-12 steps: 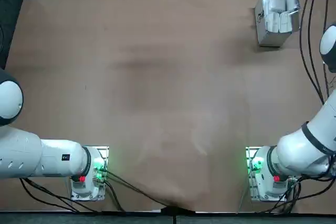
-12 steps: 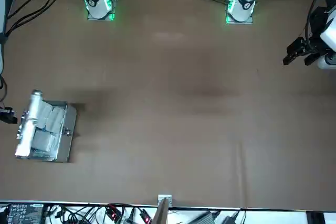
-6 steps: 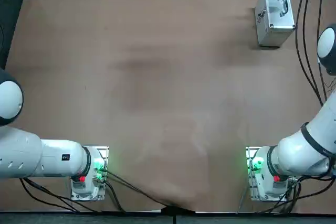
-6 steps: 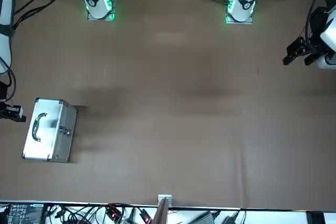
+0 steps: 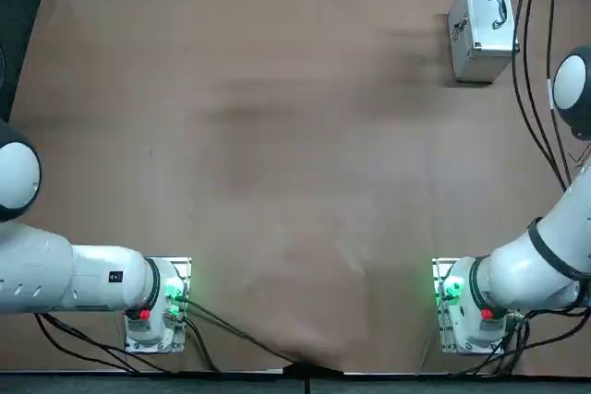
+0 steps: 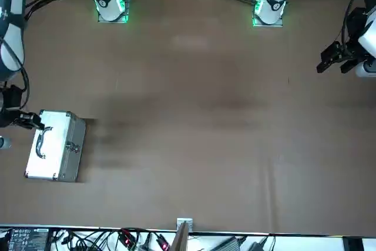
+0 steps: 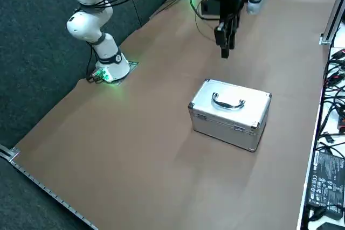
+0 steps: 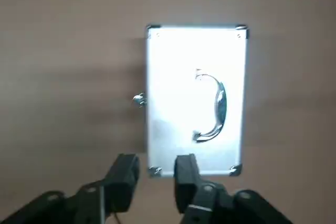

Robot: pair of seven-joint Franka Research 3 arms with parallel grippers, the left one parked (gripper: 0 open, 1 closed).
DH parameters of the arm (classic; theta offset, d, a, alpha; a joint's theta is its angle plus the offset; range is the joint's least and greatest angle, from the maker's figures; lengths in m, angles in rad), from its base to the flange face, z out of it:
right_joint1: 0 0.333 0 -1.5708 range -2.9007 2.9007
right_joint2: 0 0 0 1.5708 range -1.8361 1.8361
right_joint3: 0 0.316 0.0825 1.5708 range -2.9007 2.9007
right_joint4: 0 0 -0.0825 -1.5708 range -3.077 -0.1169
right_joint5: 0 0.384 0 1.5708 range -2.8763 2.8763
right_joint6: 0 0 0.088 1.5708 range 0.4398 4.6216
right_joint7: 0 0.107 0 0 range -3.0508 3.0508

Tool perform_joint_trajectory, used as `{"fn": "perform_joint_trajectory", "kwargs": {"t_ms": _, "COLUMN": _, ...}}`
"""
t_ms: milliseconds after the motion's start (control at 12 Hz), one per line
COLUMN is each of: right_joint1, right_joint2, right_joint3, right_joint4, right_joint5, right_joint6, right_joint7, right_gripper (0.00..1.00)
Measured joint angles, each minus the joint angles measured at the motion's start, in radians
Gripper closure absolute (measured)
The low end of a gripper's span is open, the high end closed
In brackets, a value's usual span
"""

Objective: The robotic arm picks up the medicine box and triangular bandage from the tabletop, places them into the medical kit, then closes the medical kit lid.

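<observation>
Front view, left edge: the right hand (image 6: 32,120) is seen just beside the upper-left corner of the medical kit (image 6: 56,145), which sits at the left of the frame on the brown worktop (image 6: 194,116). The medical kit lid (image 6: 50,143) is shut flat, handle (image 6: 41,143) up. In the right side view the hand is hung above the worktop just behind the kit, upper middle of frame, apart from it. In the wrist view the fingers (image 8: 123,174) are parted by a narrow gap and nothing is held between them; the kit is seen beyond the fingertips, centre of frame. No medicine box or triangular bandage is seen on the worktop in any view, so both are judged to be inside the closed kit, though that cannot be checked. The task is judged essentially complete: lid closed, hand clear. Only latching, if wanted, and retreat are judged left.
</observation>
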Motion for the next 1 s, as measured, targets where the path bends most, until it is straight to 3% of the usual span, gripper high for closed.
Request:
{"fn": "perform_joint_trajectory", "kwargs": {"t_ms": 167, "right_joint1": 0.028, "right_joint2": -0.022, "right_joint3": 0.000, "right_joint4": 0.002, "right_joint5": 0.024, "right_joint6": -0.049, "right_joint7": 0.025, "right_gripper": 0.38}}
{"fn": "perform_joint_trajectory", "kwargs": {"t_ms": 333, "right_joint1": 0.053, "right_joint2": -0.053, "right_joint3": 0.001, "right_joint4": 0.003, "right_joint5": 0.063, "right_joint6": -0.098, "right_joint7": 0.047, "right_gripper": 0.34}}
{"fn": "perform_joint_trajectory", "kwargs": {"t_ms": 583, "right_joint1": 0.088, "right_joint2": -0.107, "right_joint3": 0.001, "right_joint4": 0.003, "right_joint5": 0.089, "right_joint6": -0.150, "right_joint7": 0.065, "right_gripper": 0.03}}
{"fn": "perform_joint_trajectory", "kwargs": {"t_ms": 1000, "right_joint1": 0.124, "right_joint2": -0.199, "right_joint3": -0.004, "right_joint4": -0.003, "right_joint5": 0.089, "right_joint6": -0.255, "right_joint7": 0.092, "right_gripper": 0.00}}
